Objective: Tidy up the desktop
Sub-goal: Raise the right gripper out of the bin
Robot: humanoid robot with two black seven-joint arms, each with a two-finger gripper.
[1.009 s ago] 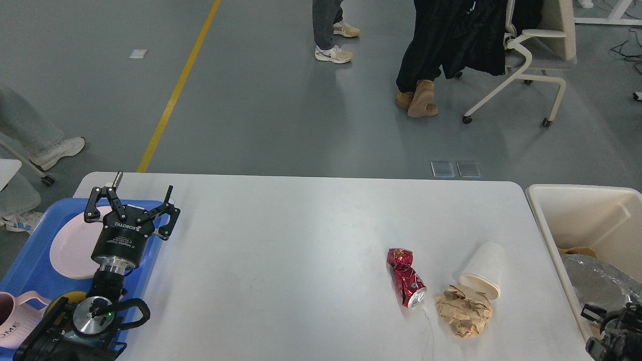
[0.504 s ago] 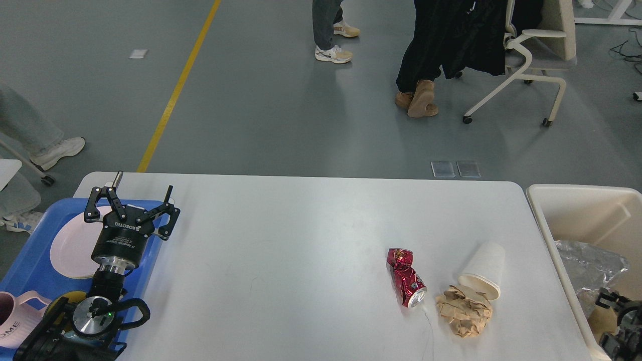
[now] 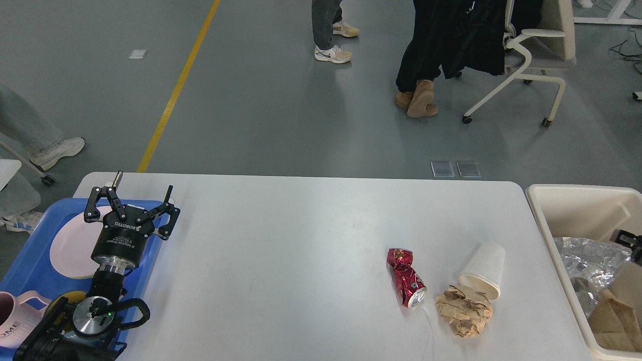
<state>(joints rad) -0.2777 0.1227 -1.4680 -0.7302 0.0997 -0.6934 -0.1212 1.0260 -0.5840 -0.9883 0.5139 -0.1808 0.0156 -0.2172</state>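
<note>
1. The right tool (image 3: 633, 240), low at the near right corner of the view half a second ago, now shows only as a small dark part at the right edge, over the cream bin (image 3: 577, 196); whether its fingers are spread or closed cannot be told.
2. With that arm out of the way, more of the bin's load shows: crinkled clear plastic (image 3: 589, 253) just left of the right tool and brown paper (image 3: 614, 316) nearer the camera.
3. The left tool (image 3: 131, 204) has not moved: fingers spread wide and holding nothing, it hangs over the far right corner of the blue tray (image 3: 22, 273), above a pale pink plate (image 3: 70, 248); a pink mug (image 3: 15, 321) sits nearer the camera at the view's left edge.
4. The white surface (image 3: 301, 260), smooth with rounded corners, stretches from the left tool across to the bin.
5. Well to the right of the left tool lie a crushed red can (image 3: 406, 277), a tipped white paper cup (image 3: 484, 271) and a crumpled brown paper wad (image 3: 464, 311); the wad touches the cup and lies just beside the can.
</note>
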